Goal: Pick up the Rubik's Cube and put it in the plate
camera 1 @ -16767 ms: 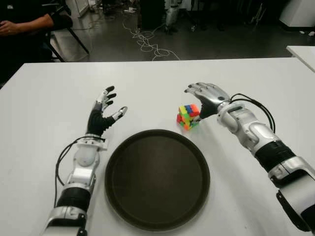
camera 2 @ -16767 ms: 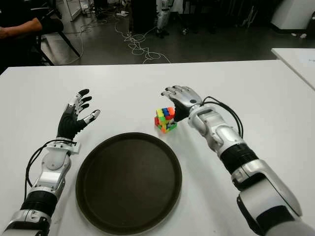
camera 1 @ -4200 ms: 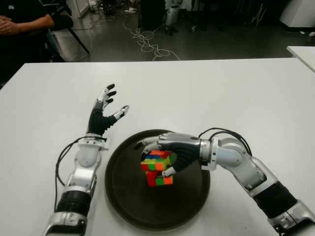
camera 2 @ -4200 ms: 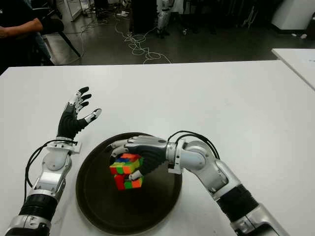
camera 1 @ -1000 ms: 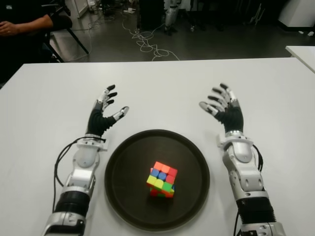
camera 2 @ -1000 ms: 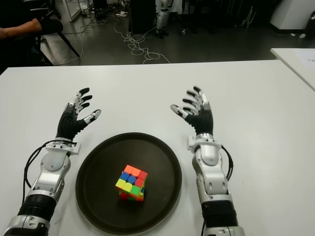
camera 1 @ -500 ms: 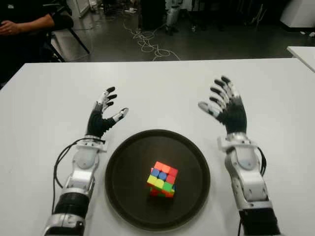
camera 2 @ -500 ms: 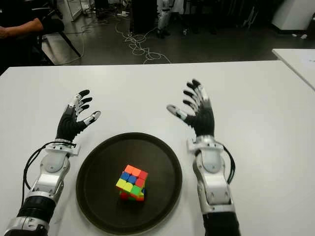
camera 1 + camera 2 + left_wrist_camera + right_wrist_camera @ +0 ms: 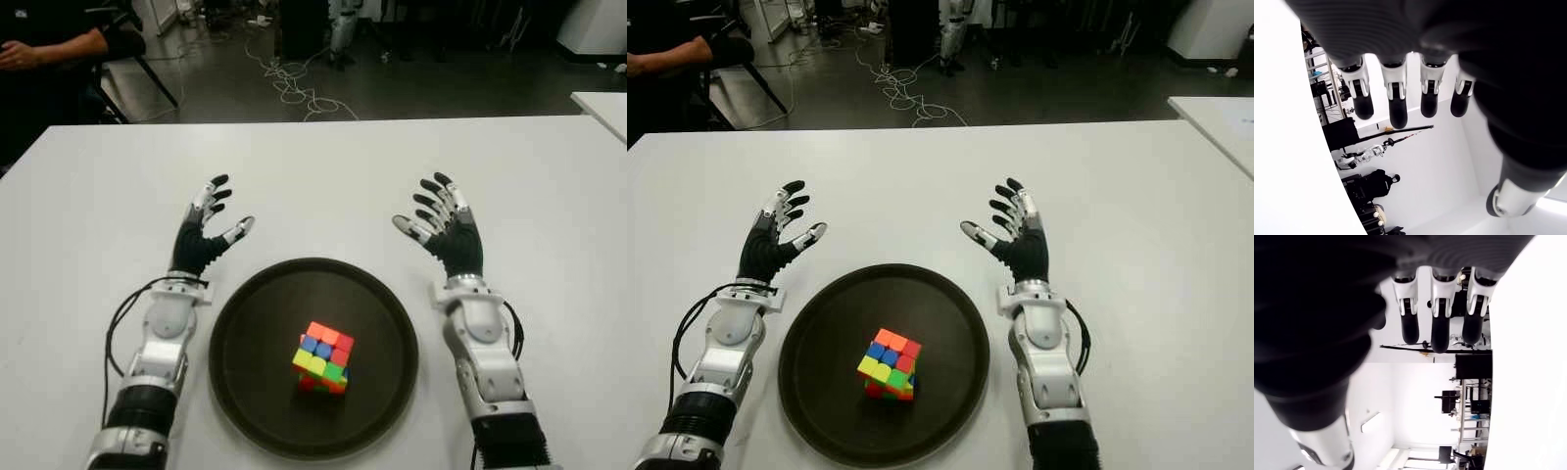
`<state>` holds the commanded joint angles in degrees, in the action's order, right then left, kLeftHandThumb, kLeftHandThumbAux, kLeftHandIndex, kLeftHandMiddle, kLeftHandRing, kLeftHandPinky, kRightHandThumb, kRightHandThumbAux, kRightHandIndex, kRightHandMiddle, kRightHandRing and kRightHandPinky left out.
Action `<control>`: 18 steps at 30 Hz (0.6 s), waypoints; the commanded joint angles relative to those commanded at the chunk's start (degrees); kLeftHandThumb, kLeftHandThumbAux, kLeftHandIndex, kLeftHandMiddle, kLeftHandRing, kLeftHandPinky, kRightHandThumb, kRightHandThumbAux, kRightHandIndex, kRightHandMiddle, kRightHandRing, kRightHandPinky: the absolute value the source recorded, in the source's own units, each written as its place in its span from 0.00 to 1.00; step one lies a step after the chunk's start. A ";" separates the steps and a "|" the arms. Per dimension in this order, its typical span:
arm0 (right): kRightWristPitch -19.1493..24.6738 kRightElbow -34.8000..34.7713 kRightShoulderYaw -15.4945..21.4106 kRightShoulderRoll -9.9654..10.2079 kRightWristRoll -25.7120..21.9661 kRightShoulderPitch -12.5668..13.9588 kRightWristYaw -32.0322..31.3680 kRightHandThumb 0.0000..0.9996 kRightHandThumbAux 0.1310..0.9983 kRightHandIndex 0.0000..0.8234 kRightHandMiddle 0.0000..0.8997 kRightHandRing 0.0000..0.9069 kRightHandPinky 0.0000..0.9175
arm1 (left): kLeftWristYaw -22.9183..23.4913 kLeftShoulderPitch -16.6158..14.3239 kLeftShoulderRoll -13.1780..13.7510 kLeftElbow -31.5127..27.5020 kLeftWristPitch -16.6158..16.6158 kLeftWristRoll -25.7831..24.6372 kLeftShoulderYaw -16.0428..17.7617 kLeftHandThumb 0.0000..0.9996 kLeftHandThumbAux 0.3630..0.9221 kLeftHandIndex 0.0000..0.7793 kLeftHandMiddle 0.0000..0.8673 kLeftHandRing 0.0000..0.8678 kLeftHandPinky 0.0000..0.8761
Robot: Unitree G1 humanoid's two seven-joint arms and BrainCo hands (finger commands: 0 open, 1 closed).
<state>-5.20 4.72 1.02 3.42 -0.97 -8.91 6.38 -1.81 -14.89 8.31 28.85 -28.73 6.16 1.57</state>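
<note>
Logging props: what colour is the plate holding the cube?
Dark brown, nearly black plate; clearest in the left eye view.

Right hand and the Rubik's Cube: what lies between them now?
Only the plate's dark floor and raised rim, then bare white table, in both eye views. The Rubik's Cube sits inside; the right hand shows open beyond the rim.

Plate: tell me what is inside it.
Only the Rubik's Cube sits inside the plate, near its middle, touched by neither hand. The patch of plate under the cube is hidden. The left hand and right hand flank the plate, open.
</note>
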 joint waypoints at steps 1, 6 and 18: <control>-0.16 0.08 0.05 0.01 0.04 -0.05 0.06 0.07 0.80 0.14 0.21 0.21 0.22 | -0.02 -0.01 0.00 0.04 -0.06 0.01 0.00 0.18 0.54 0.12 0.14 0.14 0.16; -1.75 0.85 0.45 -0.34 0.40 -0.50 0.32 0.06 0.81 0.11 0.20 0.18 0.17 | 0.17 -0.15 -0.15 0.19 -0.01 -0.09 -0.13 0.17 0.54 0.11 0.13 0.14 0.15; -4.06 2.25 0.55 -1.72 1.00 -0.87 -0.62 0.03 0.83 0.07 0.17 0.13 0.10 | 0.95 0.10 -0.54 -0.72 1.64 -0.43 -0.34 0.12 0.53 0.09 0.12 0.11 0.12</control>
<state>-9.26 6.97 1.57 1.70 0.03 -9.78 5.76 -0.86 -14.79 7.77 28.13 -27.09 5.73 1.22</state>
